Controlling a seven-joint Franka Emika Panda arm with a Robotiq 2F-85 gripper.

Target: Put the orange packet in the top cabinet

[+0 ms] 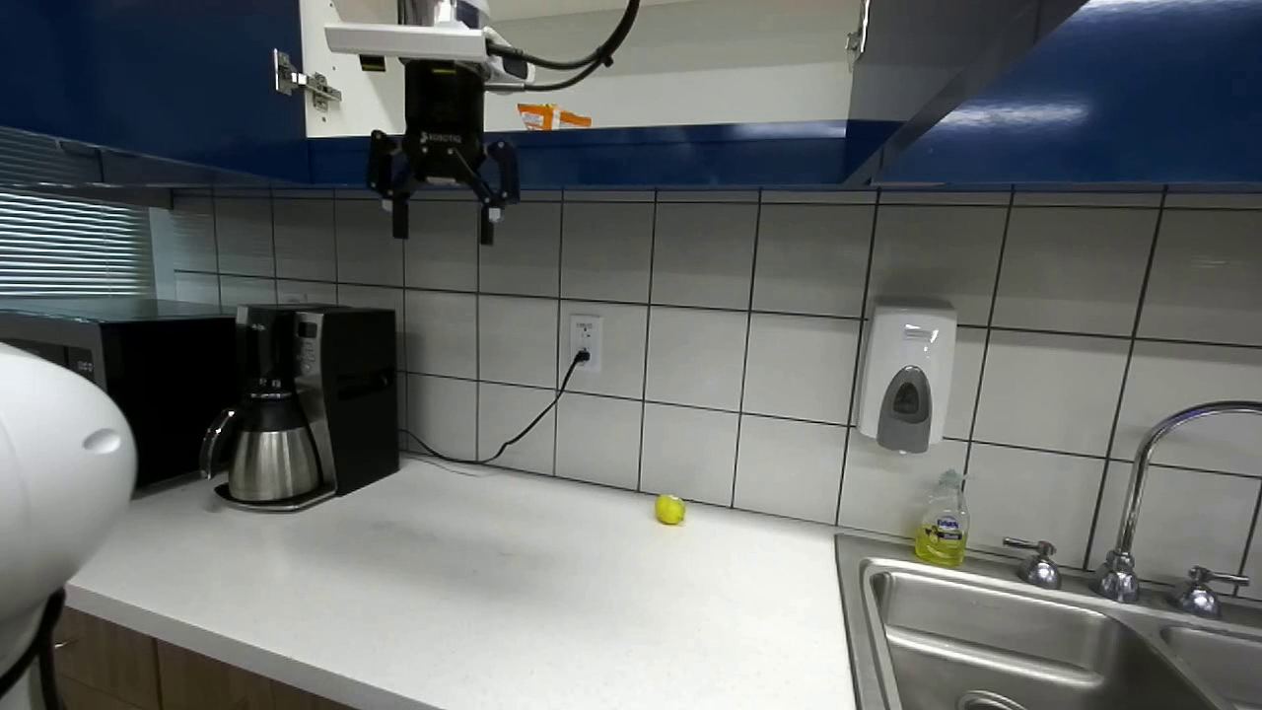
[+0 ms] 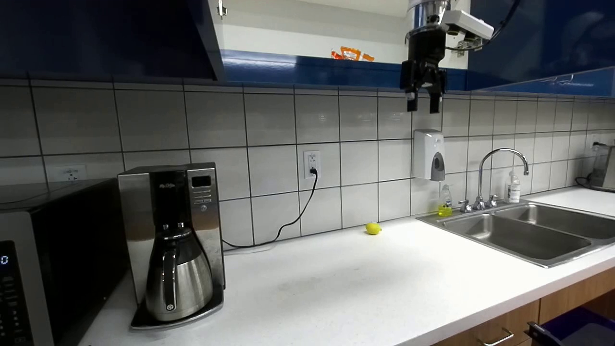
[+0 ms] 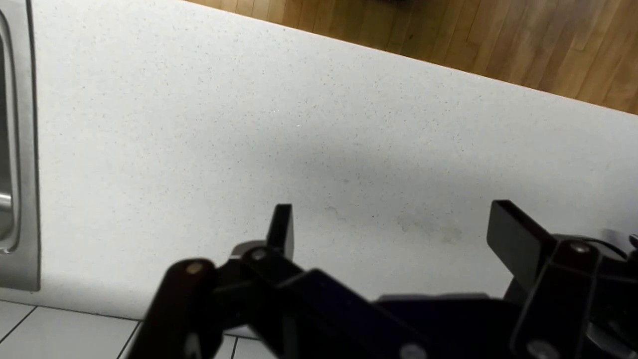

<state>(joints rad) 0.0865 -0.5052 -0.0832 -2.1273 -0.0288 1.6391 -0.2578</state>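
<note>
An orange packet (image 1: 552, 117) lies inside the open top cabinet (image 1: 690, 89), just behind its blue front edge. It also shows in an exterior view (image 2: 351, 53), with its lower part hidden by that edge. My gripper (image 1: 444, 225) hangs pointing down in front of the cabinet, apart from the packet. Its fingers are spread with nothing between them. In an exterior view the gripper (image 2: 423, 106) is to the right of the packet. In the wrist view the open fingers (image 3: 391, 214) have only the white counter (image 3: 199, 124) far below them. The packet is out of the wrist view.
Blue cabinet doors (image 1: 158, 89) stand open on both sides. Below are a coffee maker (image 1: 350, 394), a microwave (image 2: 72, 254) and a yellow lemon (image 1: 669, 509). A soap dispenser (image 1: 907, 380) is on the tiled wall. A dish soap bottle (image 1: 943, 528) stands by the sink (image 1: 853, 611).
</note>
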